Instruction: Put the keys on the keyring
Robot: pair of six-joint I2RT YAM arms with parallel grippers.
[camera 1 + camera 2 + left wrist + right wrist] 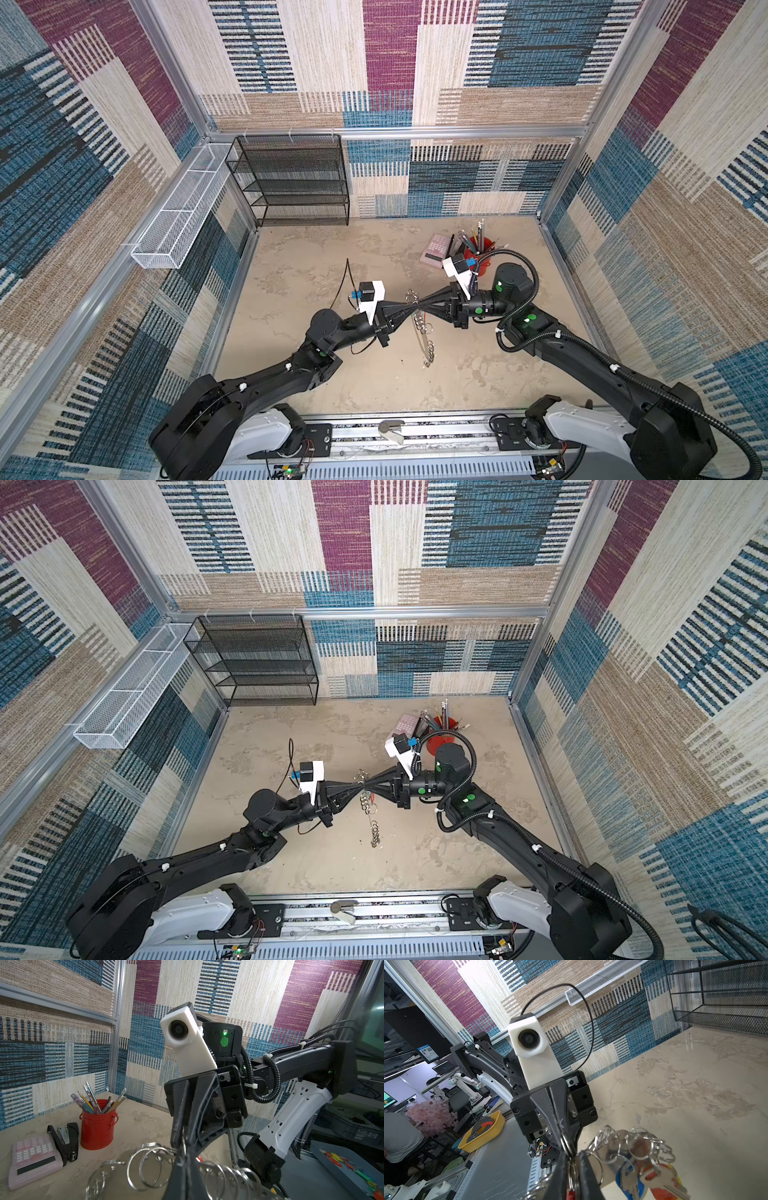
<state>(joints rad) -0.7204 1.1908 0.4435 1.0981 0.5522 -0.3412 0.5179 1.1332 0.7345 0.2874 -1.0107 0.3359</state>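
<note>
In both top views the keyring (pixel 420 323) passed between the meeting tips of the left claw (pixel 411 311) and right claw (pixel 424 308), so the grip point itself was hidden, and what hung on it was too small to tell. Just beside the right claw, the keys (pixel 633 1186) ran off the picture's edge. Rings (pixel 101 1176) beside the left claw were blurred.

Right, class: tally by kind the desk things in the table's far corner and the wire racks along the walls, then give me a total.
calculator: 1
stapler: 1
pot of pencils: 1
wire racks: 2, a black shelf unit and a white basket
Total: 5
</note>
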